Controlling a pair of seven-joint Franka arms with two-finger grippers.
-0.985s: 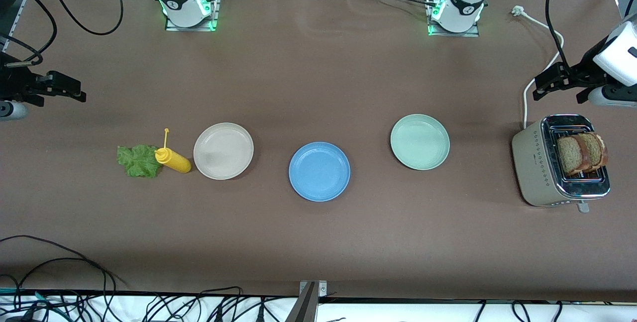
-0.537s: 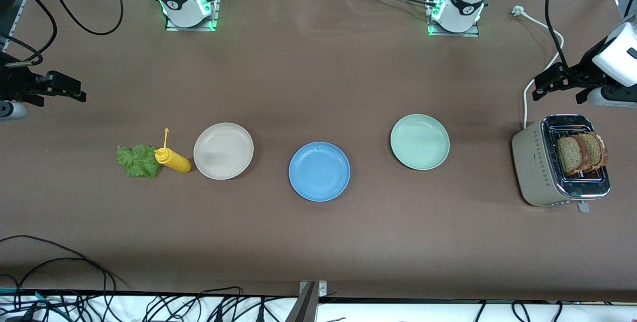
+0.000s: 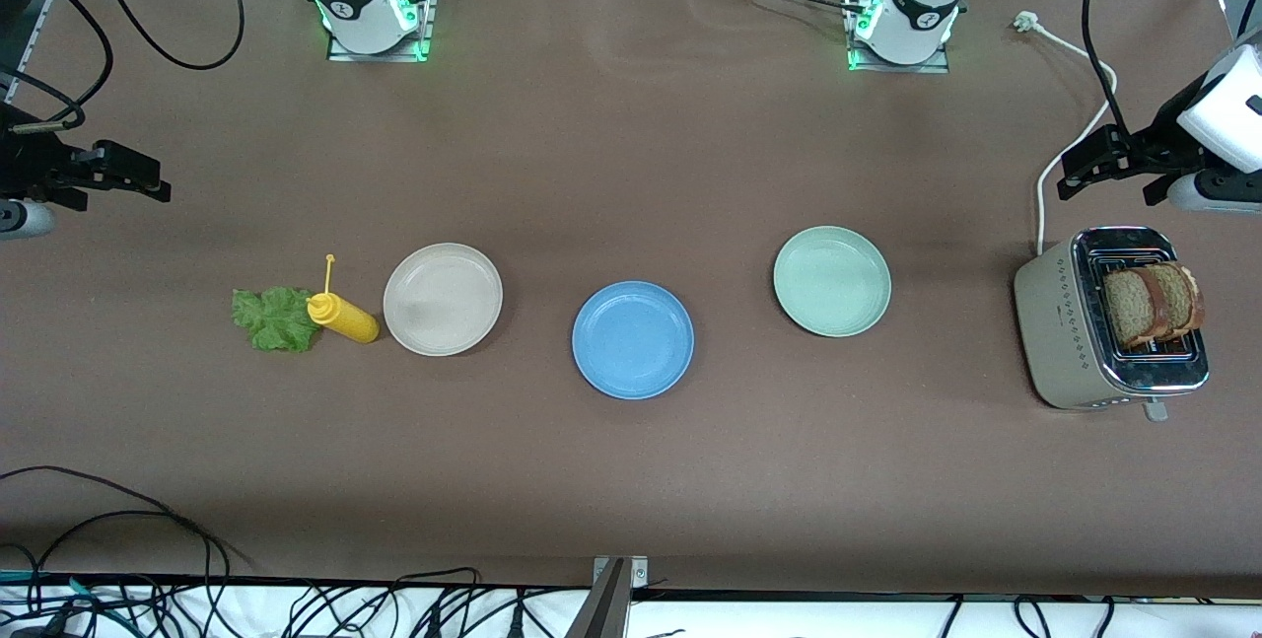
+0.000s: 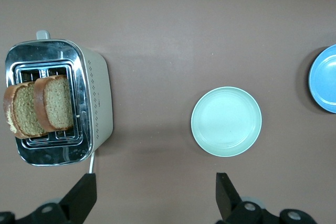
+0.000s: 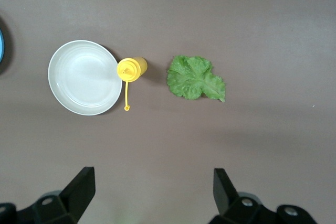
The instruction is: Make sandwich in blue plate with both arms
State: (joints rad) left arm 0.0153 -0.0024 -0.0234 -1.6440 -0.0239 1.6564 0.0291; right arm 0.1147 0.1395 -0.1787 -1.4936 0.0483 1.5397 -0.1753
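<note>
Nothing on the table [image 3: 611,155] has shifted, left gripper [image 3: 1109,170] still, spread wide and empty above the toaster [image 3: 1075,322] holding two bread slices [image 3: 1149,303], right gripper [image 3: 108,175] wide apart, empty, at the right arm's edge, blue plate [image 3: 633,340] bare mid-table, lettuce leaf [image 3: 268,319] beside the mustard bottle [image 3: 343,317].
</note>
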